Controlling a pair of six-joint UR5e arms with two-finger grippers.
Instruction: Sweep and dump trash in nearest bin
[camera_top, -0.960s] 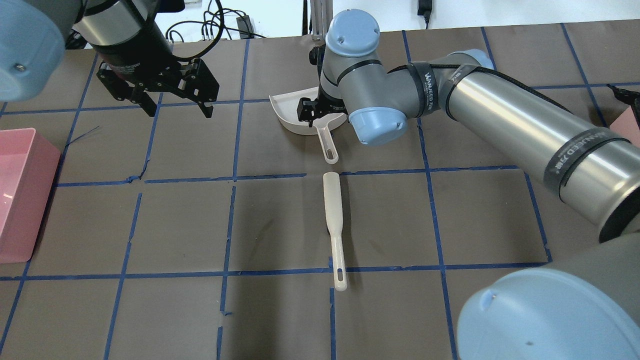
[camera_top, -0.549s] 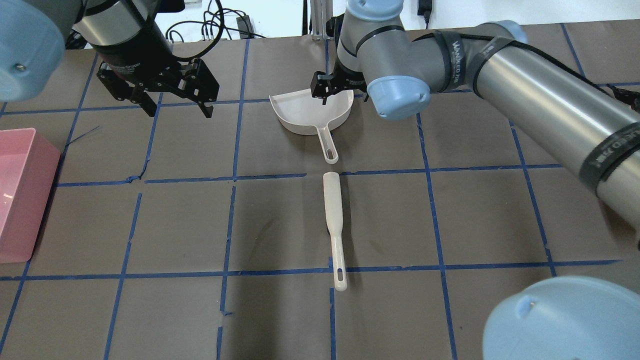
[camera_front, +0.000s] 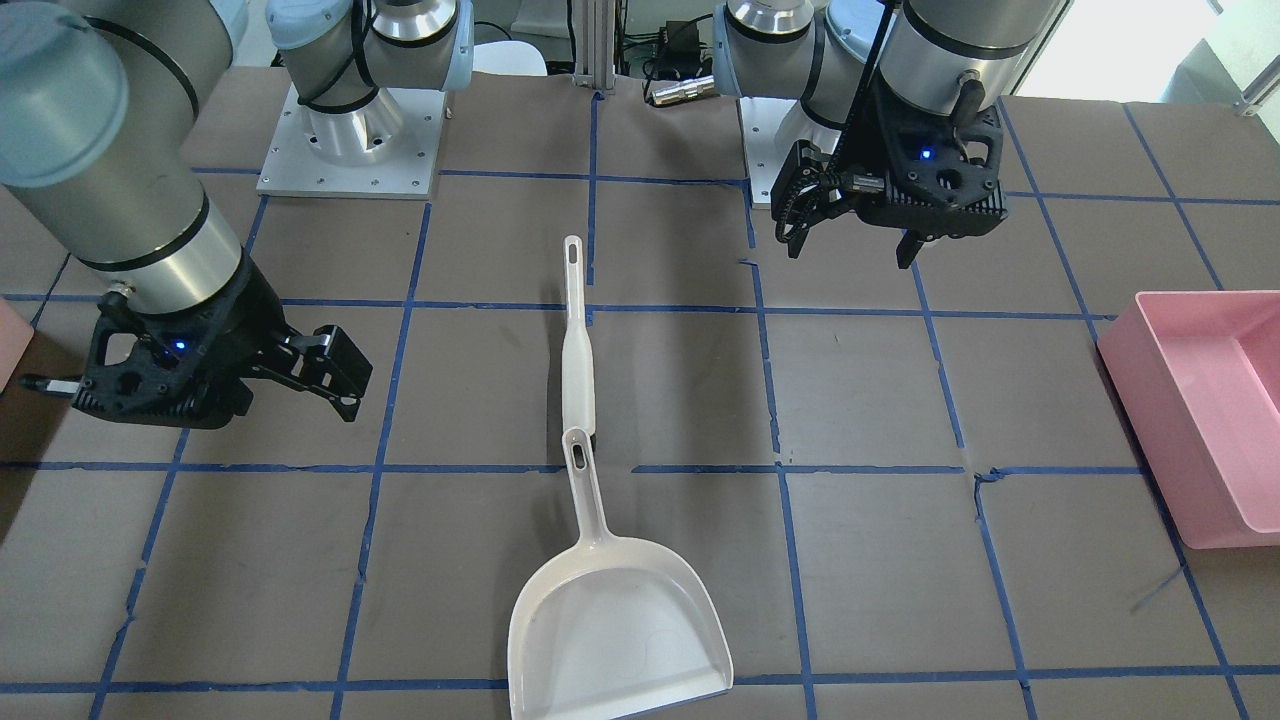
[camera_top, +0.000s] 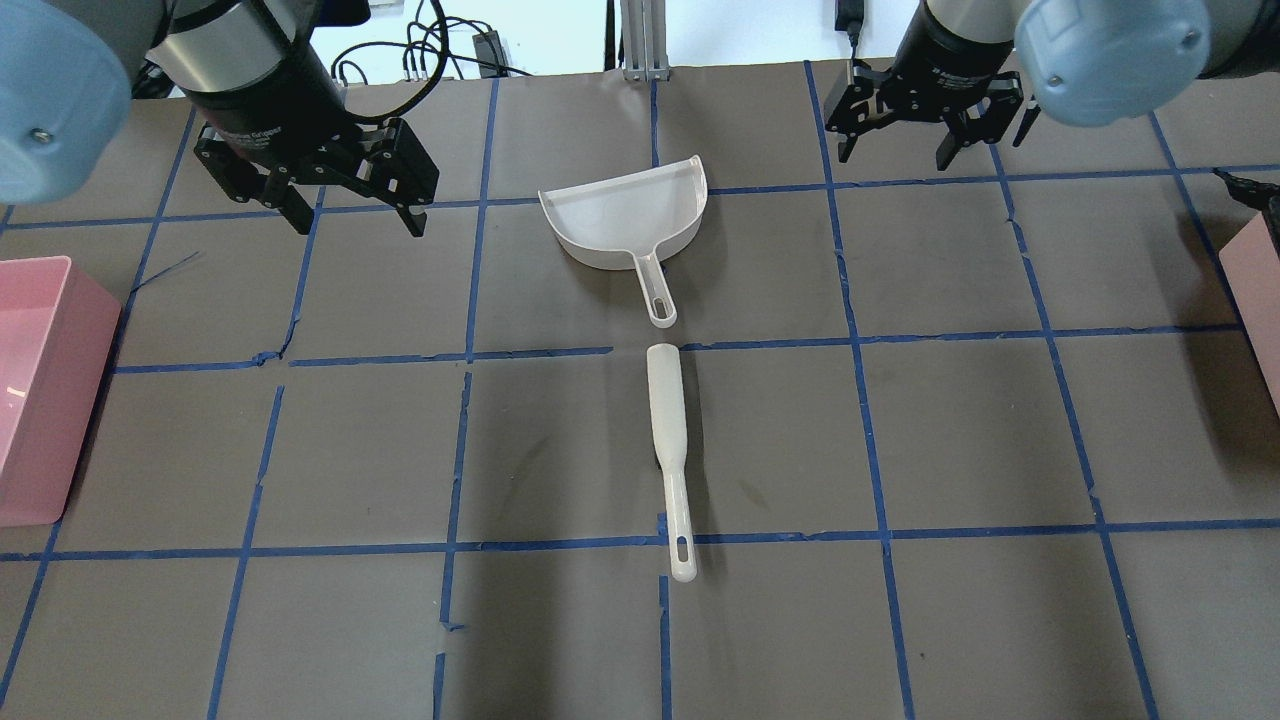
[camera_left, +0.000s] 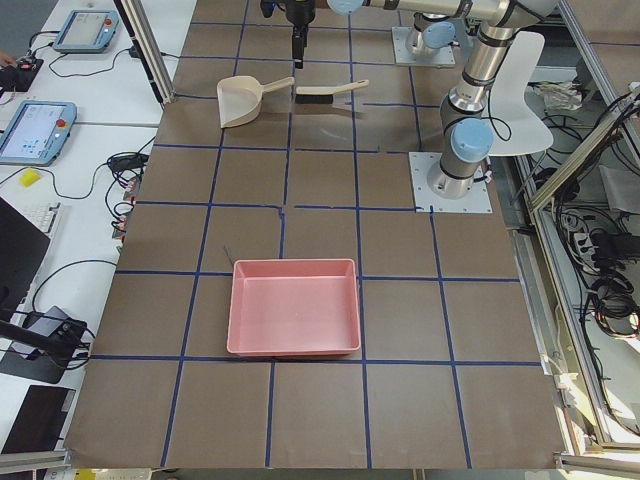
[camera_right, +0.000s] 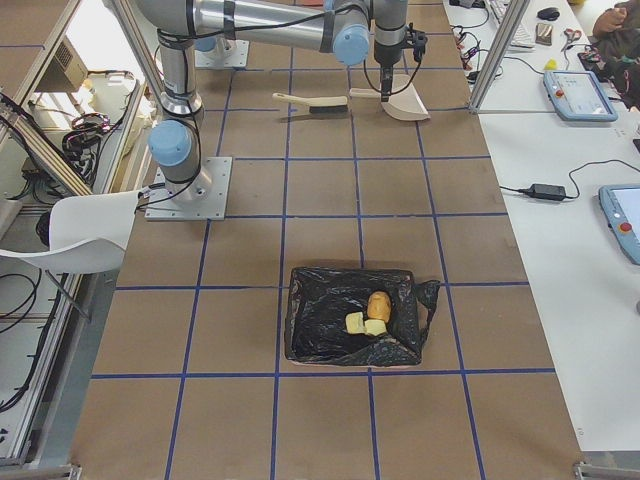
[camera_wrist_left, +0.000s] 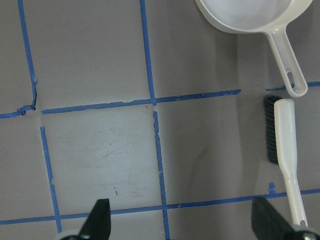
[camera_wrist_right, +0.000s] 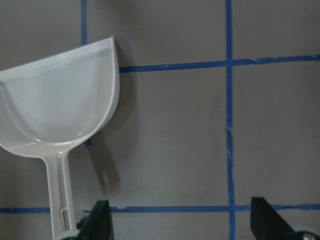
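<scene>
Three lumps of trash (camera_right: 372, 315) lie on the black bag lining the nearest bin (camera_right: 300, 345), far from both arms. Only a slanted peach-pink edge of that bin (camera_top: 1262, 275) shows at the overhead view's right edge. A white dustpan (camera_top: 620, 225) (camera_wrist_right: 60, 105) lies empty on the table, its handle pointing at a white brush (camera_top: 667, 430) (camera_wrist_left: 286, 145). My left gripper (camera_top: 357, 226) (camera_front: 848, 255) hangs open and empty to the left of the dustpan. Off to the pan's right, my right gripper (camera_top: 893, 158) (camera_front: 335, 385) is open and empty too.
A rose-pink tub (camera_top: 40, 390) (camera_front: 1200, 400) stands at the table's left end. Blue tape lines grid the brown table (camera_top: 960, 440). Cables lie beyond the far edge.
My right arm has lifted away from over the dustpan and swung to the right, uncovering the pan. The left arm, dustpan and brush have not moved.
</scene>
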